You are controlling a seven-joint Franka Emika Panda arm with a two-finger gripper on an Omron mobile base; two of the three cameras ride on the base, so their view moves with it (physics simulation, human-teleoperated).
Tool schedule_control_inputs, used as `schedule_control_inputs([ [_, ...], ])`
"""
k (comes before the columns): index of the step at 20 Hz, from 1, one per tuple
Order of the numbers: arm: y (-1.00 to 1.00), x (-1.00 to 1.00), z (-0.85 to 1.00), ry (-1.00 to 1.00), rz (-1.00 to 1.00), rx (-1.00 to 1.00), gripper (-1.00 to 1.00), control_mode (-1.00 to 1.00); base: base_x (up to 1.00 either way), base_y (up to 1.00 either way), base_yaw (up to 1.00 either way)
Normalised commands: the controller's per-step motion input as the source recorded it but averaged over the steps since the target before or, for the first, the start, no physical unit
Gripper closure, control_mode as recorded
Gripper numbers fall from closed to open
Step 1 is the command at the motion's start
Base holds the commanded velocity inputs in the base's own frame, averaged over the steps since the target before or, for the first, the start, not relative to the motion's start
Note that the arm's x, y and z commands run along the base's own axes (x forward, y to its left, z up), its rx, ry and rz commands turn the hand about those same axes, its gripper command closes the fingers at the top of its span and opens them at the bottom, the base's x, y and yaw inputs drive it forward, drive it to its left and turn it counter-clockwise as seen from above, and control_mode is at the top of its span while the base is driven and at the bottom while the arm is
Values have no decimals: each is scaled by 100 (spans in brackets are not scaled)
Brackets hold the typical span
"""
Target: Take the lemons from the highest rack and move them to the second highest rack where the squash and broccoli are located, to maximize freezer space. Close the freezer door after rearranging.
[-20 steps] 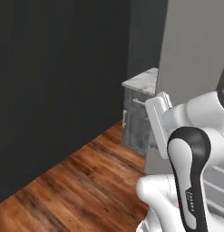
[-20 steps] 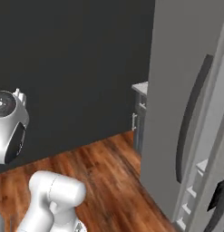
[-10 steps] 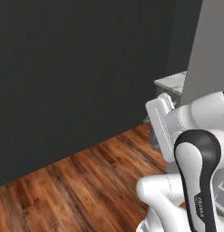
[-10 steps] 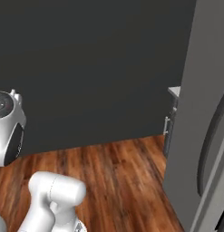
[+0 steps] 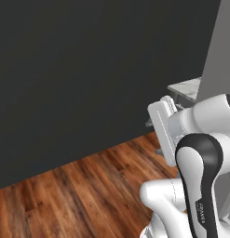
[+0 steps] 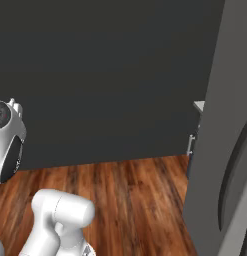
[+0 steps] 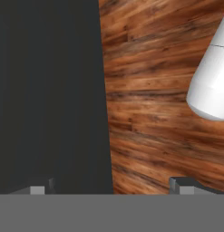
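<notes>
While we look out from the left base view, a dark wall (image 5: 88, 69) fills most of what lies ahead, and a wooden floor (image 5: 79, 195) of reddish-brown planks runs along its foot. Our white arm (image 5: 200, 176) rises at the lower right, folded close, with a dark band over its upper joint. Beyond it, at the right edge, we see a tall grey panel (image 5: 221, 46), and beside that panel the pale marbled top of a bench (image 5: 184, 88) with grey cabinet fronts below it.

From the right base view we see the same dark wall (image 6: 95, 75) and floor (image 6: 125, 200). A large grey fridge door (image 6: 220, 150) stands at the right, with a long dark curved handle (image 6: 235, 170) on its face. Just past its edge a sliver of the bench (image 6: 199, 106) shows.

Through the hand view we look down on the floor (image 7: 154, 113), with the dark wall (image 7: 45, 90) taking the left half. Our hand (image 7: 113, 188) shows two small dark fingertips (image 7: 181, 185) at the bottom, set wide apart with nothing between them, so it is released. We cannot tell where the lemons are from here; no rack or fruit comes into sight.
</notes>
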Motion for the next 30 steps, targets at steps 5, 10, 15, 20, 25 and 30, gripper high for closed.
schedule_control_inputs([
  [5, 0, 0, 0, 0, 0, 0, -100, 100, -1, -78, 28],
  [10, 0, 0, 0, 0, 0, 0, -100, 100, -95, -58, 17],
  [15, 0, 0, 0, 0, 0, 0, -100, 100, -100, -28, 1],
  [20, 0, 0, 0, 0, 0, 0, -100, 100, -100, -1, 0],
  [25, 0, 0, 0, 0, 0, 0, -100, 100, -54, -35, -10],
  [30, 0, 0, 0, 0, 0, 0, -100, 100, 1, -44, -21],
])
